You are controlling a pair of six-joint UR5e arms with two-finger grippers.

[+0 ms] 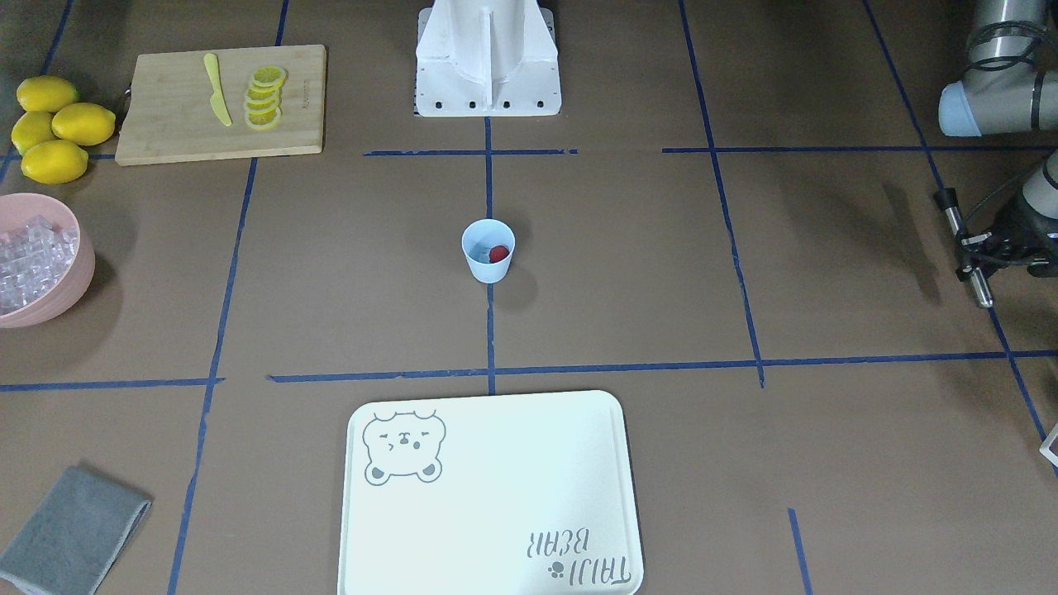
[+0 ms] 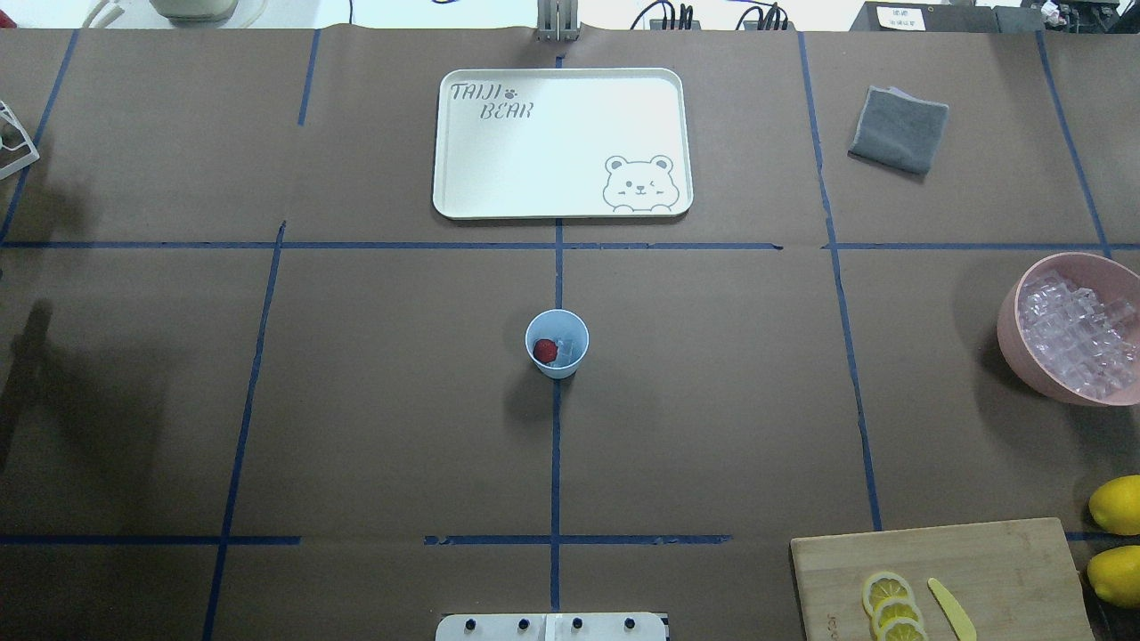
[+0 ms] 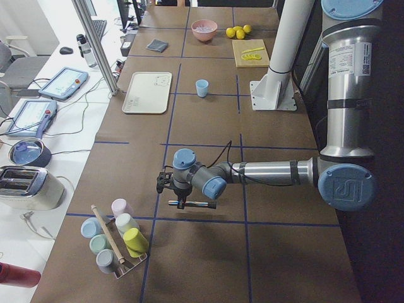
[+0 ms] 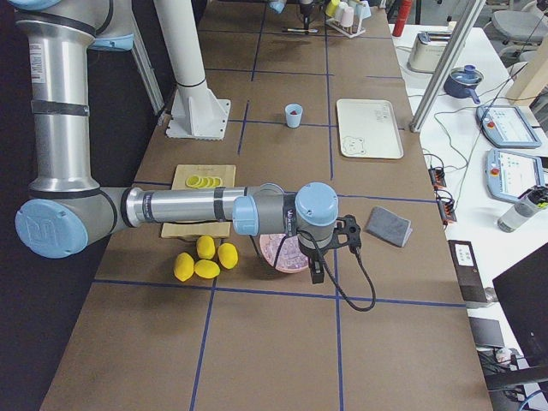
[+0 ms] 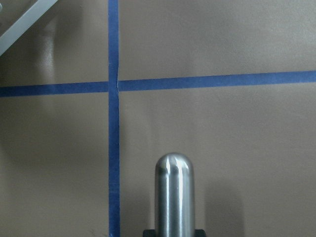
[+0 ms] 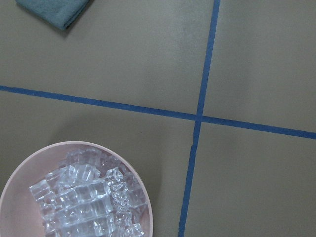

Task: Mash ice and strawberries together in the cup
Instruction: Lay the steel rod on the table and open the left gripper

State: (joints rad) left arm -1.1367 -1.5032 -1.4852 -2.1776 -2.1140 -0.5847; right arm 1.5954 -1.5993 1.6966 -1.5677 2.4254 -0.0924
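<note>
Cup (image 2: 557, 344) at table centre, 1 strawberry (image 2: 545, 351) and ice (image 2: 565, 348) inside. Left tool (image 1: 967, 248) is clamped on a steel rod (image 5: 174, 197) near the table's left edge, well apart from the cup. Right tool (image 4: 318, 270) is over the bowl (image 2: 1015, 356) near the right edge; it is fully open. I'd centre the rod upright over the cup and press straight down, or the cup may tip.

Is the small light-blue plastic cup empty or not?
Not empty: the upright light-blue plastic cup holds a small red strawberry and some clear ice.
</note>
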